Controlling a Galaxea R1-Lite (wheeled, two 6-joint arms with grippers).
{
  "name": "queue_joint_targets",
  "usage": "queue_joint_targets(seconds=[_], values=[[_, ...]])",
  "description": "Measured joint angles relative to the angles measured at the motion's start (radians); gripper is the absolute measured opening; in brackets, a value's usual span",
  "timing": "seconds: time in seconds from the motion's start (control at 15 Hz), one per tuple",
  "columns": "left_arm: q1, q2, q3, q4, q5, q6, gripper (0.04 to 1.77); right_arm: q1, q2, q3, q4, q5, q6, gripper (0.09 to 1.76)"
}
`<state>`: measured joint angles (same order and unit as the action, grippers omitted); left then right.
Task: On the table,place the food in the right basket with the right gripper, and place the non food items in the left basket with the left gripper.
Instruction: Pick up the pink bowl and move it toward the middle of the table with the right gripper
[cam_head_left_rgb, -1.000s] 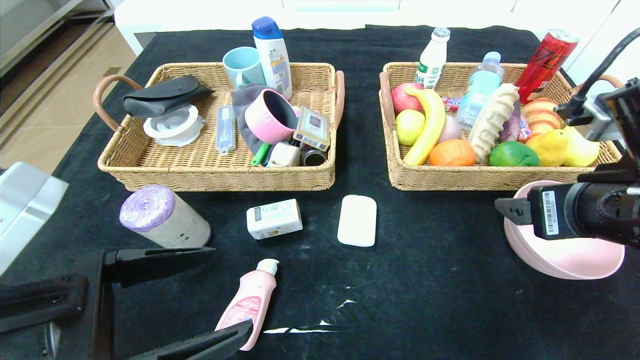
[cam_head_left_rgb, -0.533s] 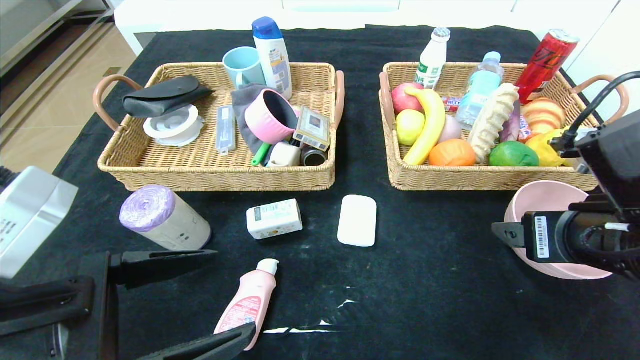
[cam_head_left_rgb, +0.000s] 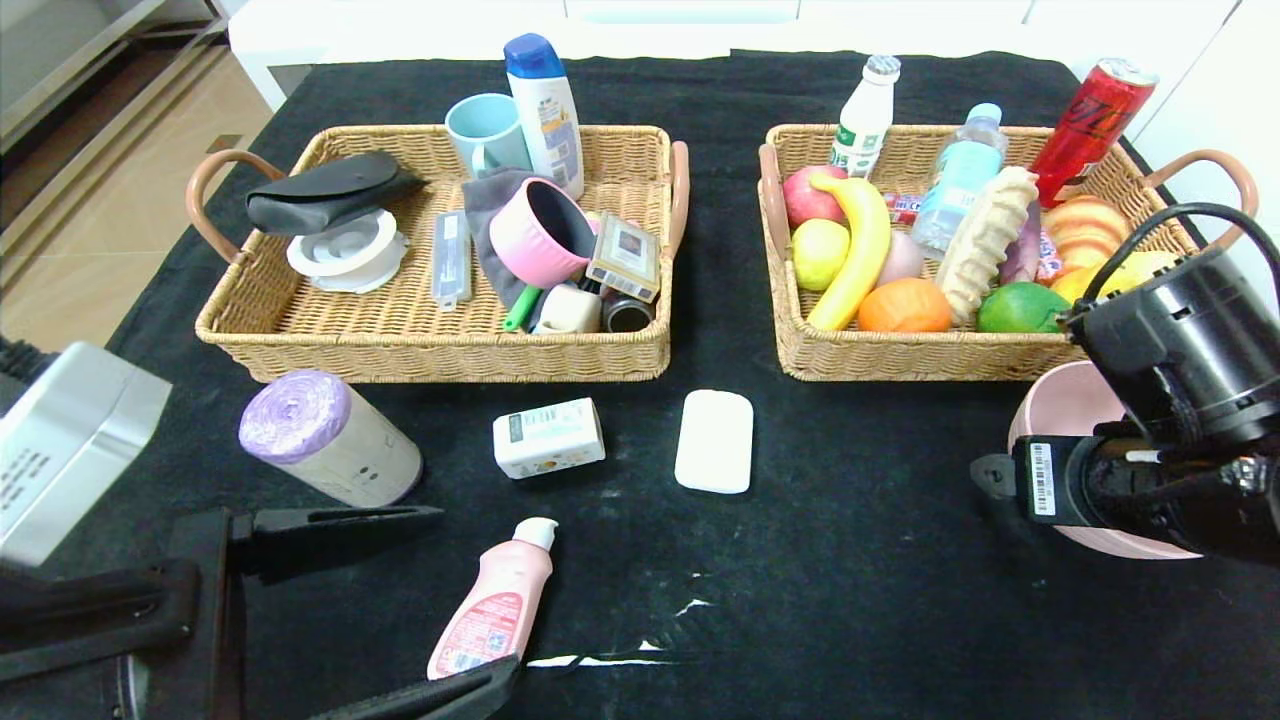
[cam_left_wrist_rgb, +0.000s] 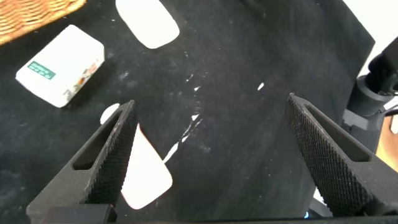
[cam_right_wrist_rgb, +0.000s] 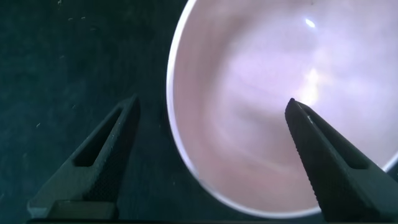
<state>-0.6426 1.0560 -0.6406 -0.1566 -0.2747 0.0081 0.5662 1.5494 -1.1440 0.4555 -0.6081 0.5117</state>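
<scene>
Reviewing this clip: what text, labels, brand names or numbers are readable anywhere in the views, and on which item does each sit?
No text can be read with confidence.
Small white box: green print, too small to read.
Pink bottle: red and white label, blurred.
Red can in the right basket: dark lettering, not legible.
Blue-capped bottle: label too small.
Right arm's white sticker: barcode only.

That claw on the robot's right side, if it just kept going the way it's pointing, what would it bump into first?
Most likely the pink bowl. The right gripper hangs open just above it, one finger over the bowl's hollow and the other over the black table outside the rim. How close it is, I can't tell.
</scene>
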Motion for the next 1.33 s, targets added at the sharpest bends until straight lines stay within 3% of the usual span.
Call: queue_joint_targets(seconds=[0.33, 0.6, 0.8, 0.87, 0.93, 1.33], values=[[-0.005, 0.003, 0.001, 0.0, 0.0, 0.0, 1.72, -0.011, 0.025, 0.002, -0.009, 0.0, 0.0, 1.7], [-0.006, 0.003, 0.001, 0.001, 0.001, 0.0, 1.72, -0.017, 0.041, 0.0, -0.027, 0.001, -0.001, 1.06], [-0.006, 0.003, 0.001, 0.002, 0.007, 0.001, 1.72, -0.027, 0.054, 0.001, -0.029, 0.001, 0.0, 0.75], [-0.006, 0.003, 0.001, 0.001, 0.008, 0.001, 1.72, -0.028, 0.056, 0.001, -0.03, 0.002, 0.001, 0.34], [-0.006, 0.003, 0.001, 0.001, 0.007, 0.001, 1.72, -0.03, 0.057, 0.0, -0.031, -0.003, 0.0, 0.2], [-0.006, 0.006, 0.001, 0.001, 0.008, 0.001, 1.72, -0.029, 0.058, 0.003, -0.032, 0.001, 0.0, 0.2]])
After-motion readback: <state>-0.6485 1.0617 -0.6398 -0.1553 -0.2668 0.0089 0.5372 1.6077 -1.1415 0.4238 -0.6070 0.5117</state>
